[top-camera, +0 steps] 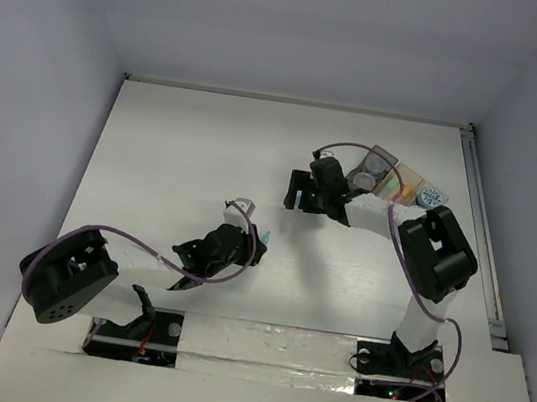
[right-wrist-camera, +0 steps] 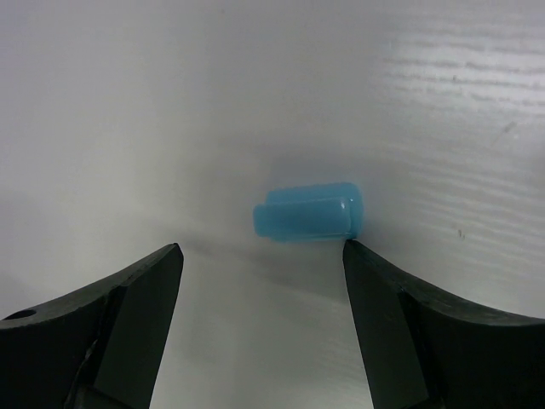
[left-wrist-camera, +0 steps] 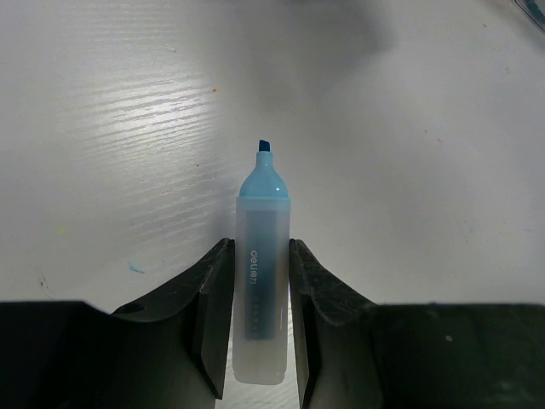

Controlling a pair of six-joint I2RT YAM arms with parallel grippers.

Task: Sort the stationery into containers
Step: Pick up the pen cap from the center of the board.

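My left gripper (left-wrist-camera: 258, 247) is shut on an uncapped blue highlighter (left-wrist-camera: 261, 281), whose chisel tip points away over the white table. In the top view the left gripper (top-camera: 252, 233) sits mid-table. My right gripper (right-wrist-camera: 262, 249) is open just above the table, and a small blue highlighter cap (right-wrist-camera: 306, 213) lies on its side just ahead of the jaws, touching the right fingertip (right-wrist-camera: 358, 256). In the top view the right gripper (top-camera: 298, 193) is left of the three joined bins (top-camera: 400, 179). A patterned tape roll (top-camera: 433, 197) lies in the clear bin, another (top-camera: 371, 176) in the dark bin.
White walls (top-camera: 305, 25) close in the table on three sides. A rail (top-camera: 481, 233) runs along the right edge. The right arm's elbow (top-camera: 436, 248) stands just in front of the bins.
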